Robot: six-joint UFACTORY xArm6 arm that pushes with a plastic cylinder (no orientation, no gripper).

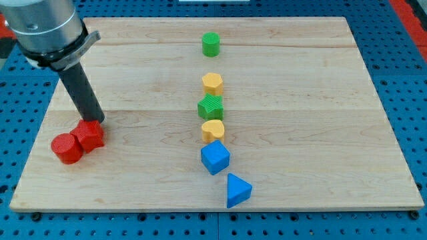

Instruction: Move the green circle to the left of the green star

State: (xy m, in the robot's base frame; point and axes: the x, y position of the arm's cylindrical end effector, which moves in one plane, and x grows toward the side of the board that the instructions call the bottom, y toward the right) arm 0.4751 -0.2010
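Note:
The green circle (211,44) is a short cylinder near the view's top, in the middle of the wooden board (300,120). The green star (211,107) lies below it in the same column, with a yellow hexagon (213,83) between them. My tip (95,121) is far to the view's left, touching the top edge of a red block (89,135). The tip is well away from both green blocks.
A red cylinder (67,148) touches the red block at lower left. Below the green star lie a yellow heart (213,130), a blue cube (215,158) and a blue triangle (237,190). Blue pegboard surrounds the board.

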